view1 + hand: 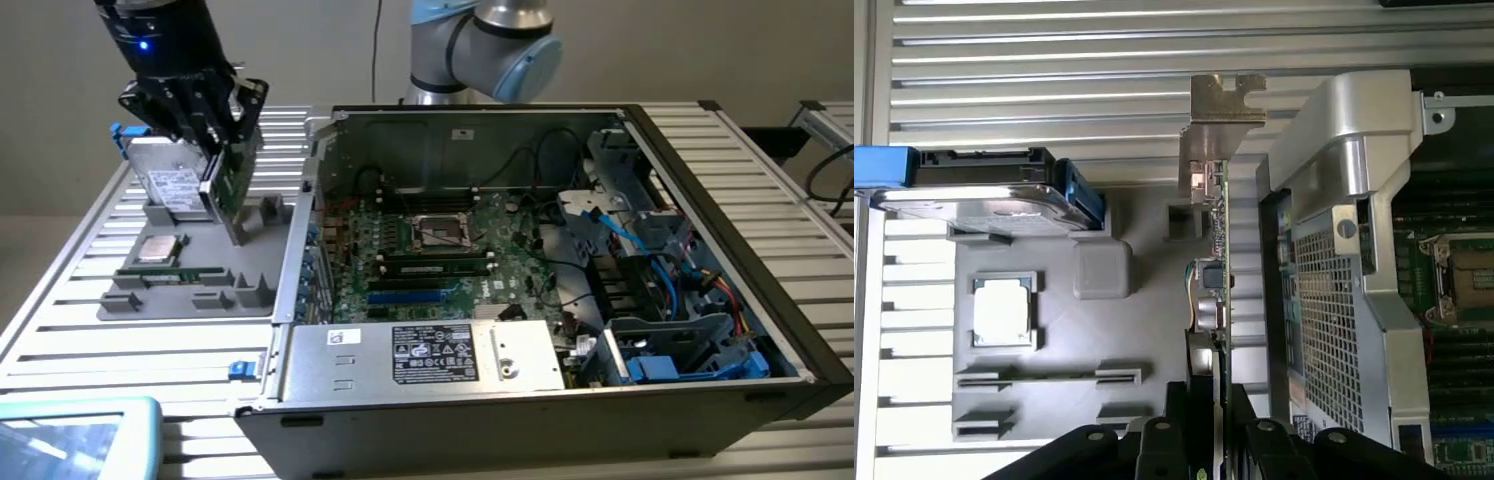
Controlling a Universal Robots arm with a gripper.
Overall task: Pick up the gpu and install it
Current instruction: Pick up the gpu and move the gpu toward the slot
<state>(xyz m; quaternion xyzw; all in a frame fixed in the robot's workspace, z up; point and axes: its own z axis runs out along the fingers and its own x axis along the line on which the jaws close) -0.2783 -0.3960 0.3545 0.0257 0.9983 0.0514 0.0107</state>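
My end effector (1212, 405) clamps the upright gpu (1220, 255) by its top edge; I judge it light, stiff, fragile

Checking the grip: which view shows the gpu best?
The wrist view: the gpu runs edge-on, full length, from its metal bracket to the gripper clamping it. The exterior view gives just part of its green side, upright under the gripper, at the grey tray.
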